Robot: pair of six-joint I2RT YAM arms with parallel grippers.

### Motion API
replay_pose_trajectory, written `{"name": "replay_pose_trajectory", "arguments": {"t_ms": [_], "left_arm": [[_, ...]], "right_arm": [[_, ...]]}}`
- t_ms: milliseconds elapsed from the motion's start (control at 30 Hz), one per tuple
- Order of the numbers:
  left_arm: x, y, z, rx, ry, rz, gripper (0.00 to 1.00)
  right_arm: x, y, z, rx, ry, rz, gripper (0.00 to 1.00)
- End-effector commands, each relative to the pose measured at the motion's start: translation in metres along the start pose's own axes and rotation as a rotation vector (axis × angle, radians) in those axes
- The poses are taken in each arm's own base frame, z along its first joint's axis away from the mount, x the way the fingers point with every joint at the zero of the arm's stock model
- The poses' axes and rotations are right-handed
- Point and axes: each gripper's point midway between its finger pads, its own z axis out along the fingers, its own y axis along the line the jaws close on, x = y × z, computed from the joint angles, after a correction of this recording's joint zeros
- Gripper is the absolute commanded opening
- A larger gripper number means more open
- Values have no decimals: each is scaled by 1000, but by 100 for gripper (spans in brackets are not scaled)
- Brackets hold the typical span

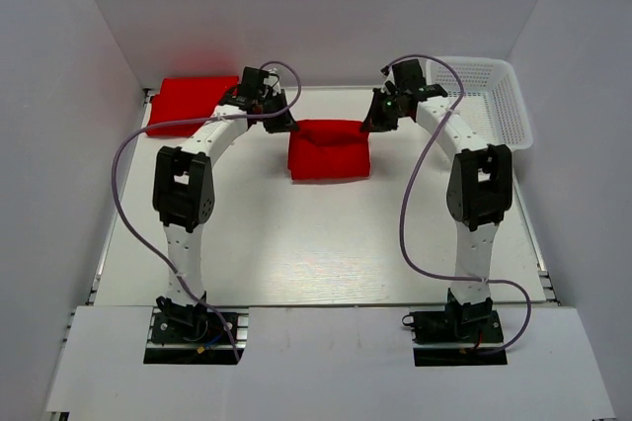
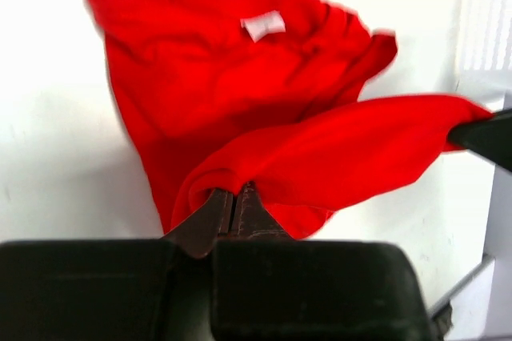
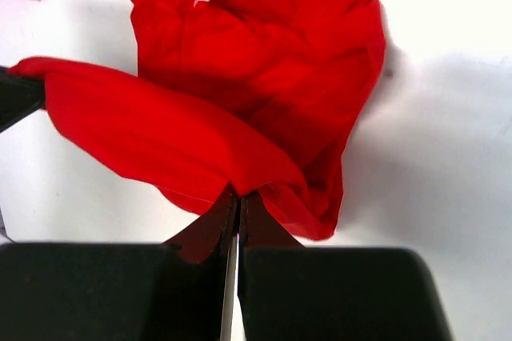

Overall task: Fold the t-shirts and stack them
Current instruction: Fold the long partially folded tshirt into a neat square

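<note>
One folded t-shirt (image 1: 194, 102) lies at the table's (image 1: 296, 253) back-left corner. The second t-shirt (image 1: 329, 151) lies mid-table, half folded. The left gripper (image 2: 233, 194) and right gripper (image 3: 238, 195) each have their jaws pinched on its lifted edge. Judging by this, finishing the fold and stacking are left.

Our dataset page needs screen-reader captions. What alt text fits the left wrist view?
The left end effector, shut on the edge of a red t-shirt, holds a fold raised over the rest of the shirt, lying on a white table, neck label showing. At right, the right end effector pinches the fold's other end.
</note>
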Motion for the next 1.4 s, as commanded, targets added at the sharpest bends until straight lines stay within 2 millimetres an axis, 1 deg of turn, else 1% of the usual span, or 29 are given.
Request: {"name": "replay_pose_trajectory", "arguments": {"t_ms": [0,67,133,167,200,233,300,333,367,400,433,467,500,533,567,600,633,700,733,800,833,867,900,1000,1133,1233,1267,1333,1367], "left_arm": [[-36,-6,2,66,-80,37,0],[-42,-10,8,96,-89,47,0],[-53,-6,19,109,-111,52,0],[-54,-6,23,117,-107,53,0],[-63,-6,23,136,-130,60,0],[-64,-2,33,139,-138,63,0],[-73,-7,36,165,-168,82,0],[-76,-7,39,170,-179,87,2],[-77,-4,46,174,-187,91,8],[-84,-7,47,182,-203,99,16],[-89,-7,49,178,-220,104,33],[-93,-8,51,181,-227,107,50],[-103,-13,49,194,-258,131,99],[-110,-16,50,207,-286,144,100],[-125,-19,41,218,-327,157,100],[-130,-28,36,247,-342,174,100],[-138,-34,28,252,-366,210,100],[-146,-39,19,247,-395,248,100],[-144,-34,20,229,-387,262,100],[-139,-33,11,199,-367,276,100],[-135,-29,10,180,-358,292,100],[-123,-20,15,165,-326,294,100],[-119,-20,10,158,-317,306,100],[-91,-24,16,214,-229,347,100],[-73,-43,20,314,-179,405,100],[-68,-39,32,325,-162,364,100],[-65,-36,35,324,-152,349,100],[-62,-36,46,354,-153,348,100],[-64,-38,48,375,-161,358,100]], "right_arm": [[-43,11,-2,-80,-122,-11,0],[-49,7,8,-82,-128,10,0],[-59,10,7,-96,-147,16,0],[-59,6,11,-93,-143,28,0],[-62,6,16,-103,-157,25,0],[-62,3,19,-103,-156,43,0],[-65,0,30,-108,-170,47,0],[-69,-4,31,-109,-178,61,0],[-69,-2,33,-117,-179,67,0],[-72,-5,39,-120,-192,76,7],[-77,-4,38,-127,-204,79,17],[-85,-5,39,-132,-230,70,31],[-92,-10,44,-116,-253,67,43],[-104,-8,40,-117,-291,51,47],[-116,-9,38,-102,-323,52,52],[-123,-12,35,-96,-338,47,63],[-132,-7,27,-101,-364,29,82],[-144,-5,9,-69,-415,1,90],[-141,-4,2,-57,-415,-15,90],[-137,-3,-2,-21,-420,-36,90],[-136,-2,-15,-12,-424,-55,90],[-123,0,-11,-18,-378,-63,90],[-116,0,-11,-12,-354,-100,90],[-91,14,-11,-73,-270,-139,90],[-64,38,0,-175,-191,-162,90],[-56,46,11,-215,-171,-129,90],[-53,45,21,-226,-161,-123,90],[-54,53,28,-277,-164,-96,90],[-49,46,42,-279,-146,-71,90]]}}
